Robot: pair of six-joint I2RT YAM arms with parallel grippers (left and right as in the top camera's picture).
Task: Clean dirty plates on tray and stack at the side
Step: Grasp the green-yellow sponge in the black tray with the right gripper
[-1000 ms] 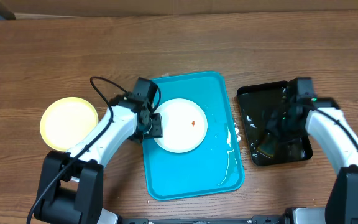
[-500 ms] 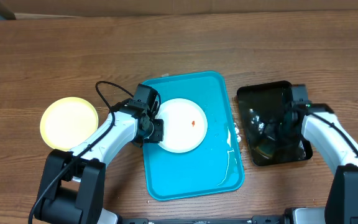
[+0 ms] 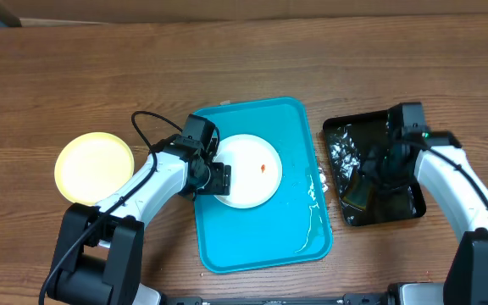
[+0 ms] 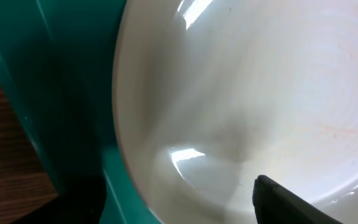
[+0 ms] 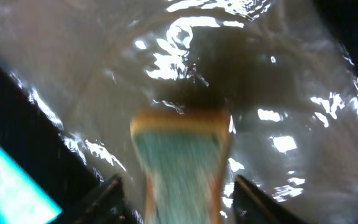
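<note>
A white plate (image 3: 246,169) with a small red smear (image 3: 263,168) lies on the blue tray (image 3: 299,229). My left gripper (image 3: 218,180) is at the plate's left rim. In the left wrist view one dark finger (image 4: 291,202) hovers over the plate's inside (image 4: 260,93), and the jaws stand wide apart, gripping nothing. A pale yellow plate (image 3: 94,167) rests on the table at the left. My right gripper (image 5: 179,196) hangs open in the black tray (image 3: 337,135). A green and yellow sponge (image 5: 182,162) sits loose between its fingers, with a gap on each side.
The black tray holds rippling water (image 5: 278,112) and stands right of the blue tray. Water streaks and white foam (image 3: 318,182) lie along the blue tray's right rim. A black cable (image 3: 142,127) loops off the left arm. Bare wooden table surrounds the trays.
The left jaws opened wider at the white plate's rim. The right jaws squeezed shut on the sponge in the water and have opened again.
</note>
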